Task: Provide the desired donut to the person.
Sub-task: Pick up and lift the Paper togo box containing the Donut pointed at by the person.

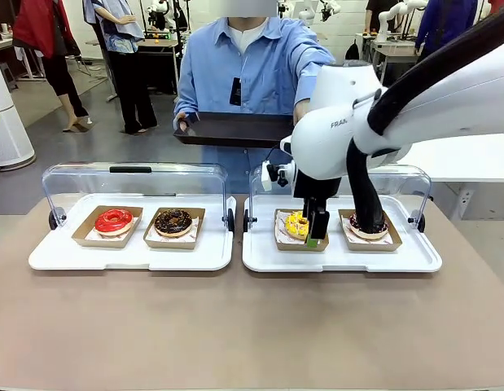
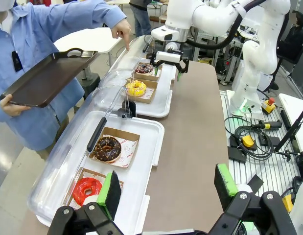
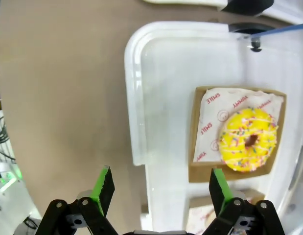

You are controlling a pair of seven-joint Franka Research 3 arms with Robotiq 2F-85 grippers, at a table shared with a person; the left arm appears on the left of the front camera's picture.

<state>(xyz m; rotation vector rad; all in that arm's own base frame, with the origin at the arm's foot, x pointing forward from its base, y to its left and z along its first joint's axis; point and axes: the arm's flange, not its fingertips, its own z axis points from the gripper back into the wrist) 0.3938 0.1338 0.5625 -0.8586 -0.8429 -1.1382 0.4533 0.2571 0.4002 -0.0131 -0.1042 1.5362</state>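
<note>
At the far edge of the desk (image 1: 252, 326): the person (image 1: 247, 65), holding a dark serving tray (image 1: 235, 129) level in one hand, presumably as the landing place for the donut. Other hand (image 2: 123, 28) points down toward the right white tray (image 1: 341, 265). Choice between its two donuts not readable from the finger alone.

Right end effector (image 1: 315, 236): hangs fingers-down over that tray's near rim, just short of the yellow sprinkled donut (image 1: 297, 224), fingers spread wide, nothing between them. Likely lined up for the cardboard holder (image 3: 193, 171) rather than the icing. Yellow donut: sits untouched in that holder, in the tray's left half.

Left end effector (image 2: 168, 188): also spread wide and empty, held high over the desk's left end near the left white tray (image 1: 129, 262), probably to keep clear.

Right clear lid (image 1: 410, 183) and left clear lid (image 1: 129, 175): tipped up toward the far edge, giving access from the robot's side yet standing as a wall between donuts and person. Likely calls for a lift over the right one.

Just beside the yellow donut: a dark-glazed donut (image 1: 367, 226) in its own holder, partly behind the right arm's black cable (image 1: 359, 187). On the left tray, well apart: a red donut (image 1: 114, 220) and a chocolate donut (image 1: 173, 221).
</note>
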